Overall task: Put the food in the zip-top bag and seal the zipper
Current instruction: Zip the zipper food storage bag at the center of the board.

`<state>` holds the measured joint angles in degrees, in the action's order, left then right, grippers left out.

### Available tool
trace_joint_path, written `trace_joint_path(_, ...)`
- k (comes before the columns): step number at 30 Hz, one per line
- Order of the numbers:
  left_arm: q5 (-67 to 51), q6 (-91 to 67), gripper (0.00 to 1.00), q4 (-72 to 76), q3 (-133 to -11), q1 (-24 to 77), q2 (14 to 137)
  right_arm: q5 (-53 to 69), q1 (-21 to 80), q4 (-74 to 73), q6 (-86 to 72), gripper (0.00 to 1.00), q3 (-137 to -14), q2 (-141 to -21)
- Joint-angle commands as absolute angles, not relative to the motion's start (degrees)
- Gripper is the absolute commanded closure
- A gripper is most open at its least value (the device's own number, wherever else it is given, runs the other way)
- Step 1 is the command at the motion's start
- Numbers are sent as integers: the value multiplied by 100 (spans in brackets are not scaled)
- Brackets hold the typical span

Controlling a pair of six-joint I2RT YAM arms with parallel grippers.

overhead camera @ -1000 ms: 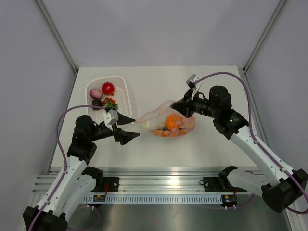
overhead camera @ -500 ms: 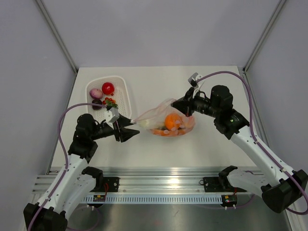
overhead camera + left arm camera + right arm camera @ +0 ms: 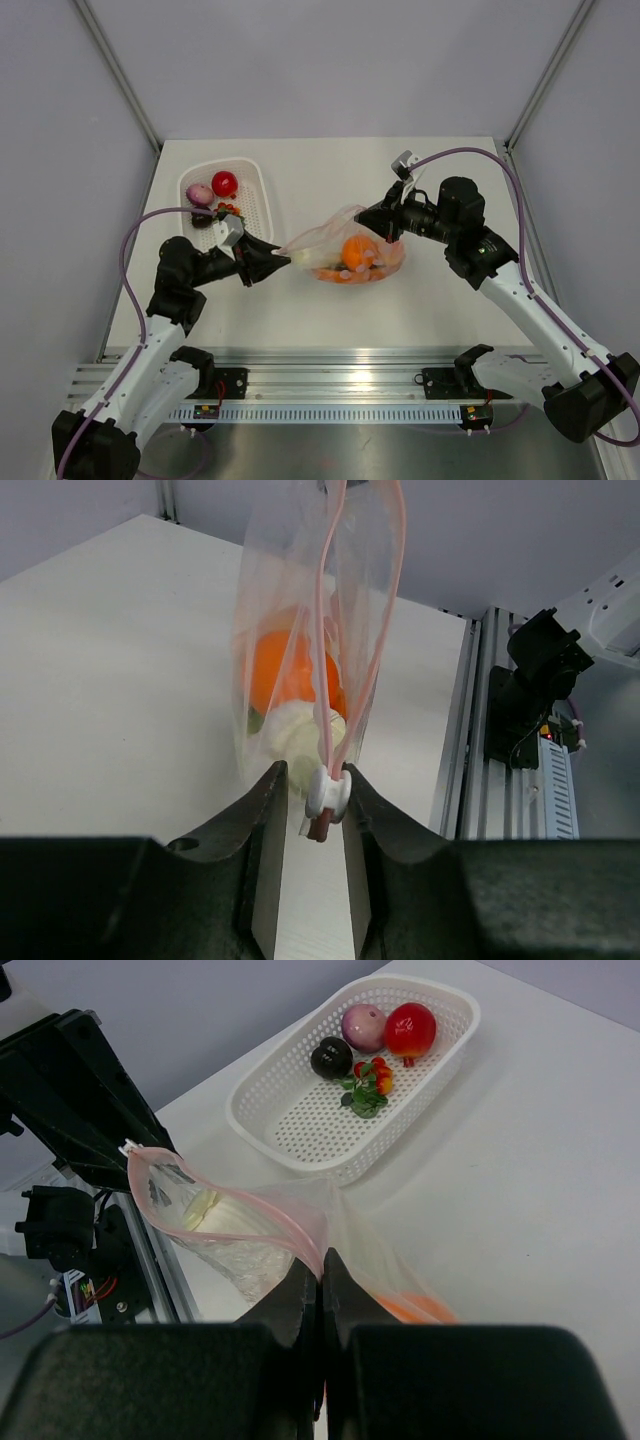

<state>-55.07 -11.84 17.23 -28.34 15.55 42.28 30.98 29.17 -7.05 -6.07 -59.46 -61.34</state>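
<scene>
The clear zip-top bag (image 3: 335,240) hangs stretched between my two grippers just above the table. It holds an orange (image 3: 357,250), a pale celery end (image 3: 300,735) and other orange-pink food. My left gripper (image 3: 278,262) is closed around the white slider (image 3: 328,792) at the near end of the pink zipper (image 3: 322,610). The slider touches one finger, with a thin gap at the other. My right gripper (image 3: 370,220) is shut on the far end of the zipper strip (image 3: 230,1205). The mouth gapes between the two ends.
A white slotted basket (image 3: 255,200) stands at the back left. It holds a red tomato (image 3: 225,183), a purple onion (image 3: 199,193), a dark eggplant (image 3: 331,1057) and a small leafy red-orange piece (image 3: 368,1085). The metal rail (image 3: 330,385) runs along the near edge.
My left gripper's jaws have closed from wide open to a narrow gap around the zipper's slider end. The bag and its left end have hardly changed. The right gripper has barely moved.
</scene>
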Motion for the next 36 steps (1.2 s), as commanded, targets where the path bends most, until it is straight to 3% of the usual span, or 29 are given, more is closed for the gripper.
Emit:
trace_joint_path(1, -5476, -1318, 72, 2241, -2795, 1529, 4245, 3217, 2874, -123, -703, 100, -6267, -6029)
trace_joint_path(5, -5414, -1301, 71, 2180, -2786, 1529, 4184, 3182, 2874, -123, -703, 100, -6240, -6012)
trace_joint_path(8, -5335, -1292, 57, 2145, -2769, 1529, 4113, 3182, 2856, -123, -721, 100, -6231, -6020)
trace_joint_path(10, -5291, -1266, 55, 2083, -2760, 1529, 4087, 3164, 2848, -114, -729, 100, -6231, -6029)
trace_joint_path(20, -5124, -1476, 69, 2276, -2602, 1529, 4122, 3067, 2786, -106, -738, 100, -6187, -6012)
trace_joint_path(26, -4992, -1696, 87, 2610, -2496, 1529, 4061, 3120, 2777, -88, -765, 100, -6170, -6029)
trace_joint_path(29, -4887, -1837, 100, 2786, -2470, 1529, 4008, 3164, 2777, -105, -774, 100, -6170, -6029)
trace_joint_path(32, -4799, -1925, 100, 2786, -2601, 1529, 3964, 3243, 2769, -271, -747, 100, -6240, -6047)
trace_joint_path(34, -4799, -1873, 100, 2585, -2803, 1529, 3955, 3339, 2769, -465, -643, 95, -6336, -6056)
trace_joint_path(36, -4851, -1785, 100, 2374, -2979, 1529, 3981, 3410, 2769, -816, -519, 74, -6530, -6056)
